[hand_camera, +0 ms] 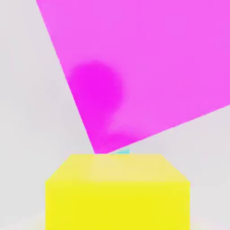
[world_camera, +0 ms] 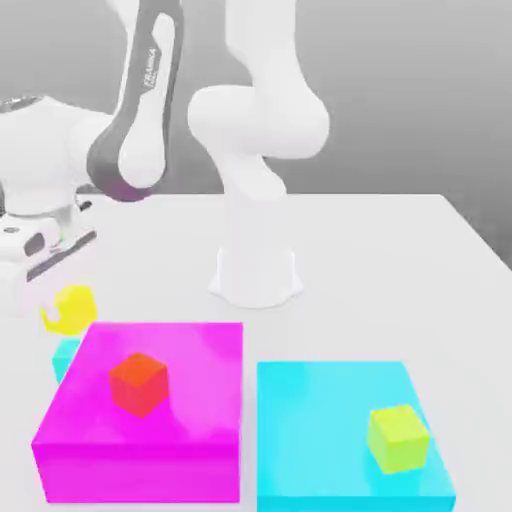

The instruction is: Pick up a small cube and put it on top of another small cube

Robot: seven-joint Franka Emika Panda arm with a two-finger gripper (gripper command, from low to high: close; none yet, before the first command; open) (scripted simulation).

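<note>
White robot arm (world_camera: 258, 122), bent, reaching toward the exterior view's left, claw (world_camera: 50, 306) low

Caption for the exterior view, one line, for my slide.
Small yellow cube at the gripper, small cyan cube beside the big magenta block.

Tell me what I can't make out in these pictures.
- Small cyan cube: partly hidden behind the magenta block in the exterior view; in the hand view the yellow cube covers most of it.
- Yellow cube's lower part: cut off by the hand view's edge.
- Large cyan block's near side: cut off by the exterior view's bottom edge.
</note>
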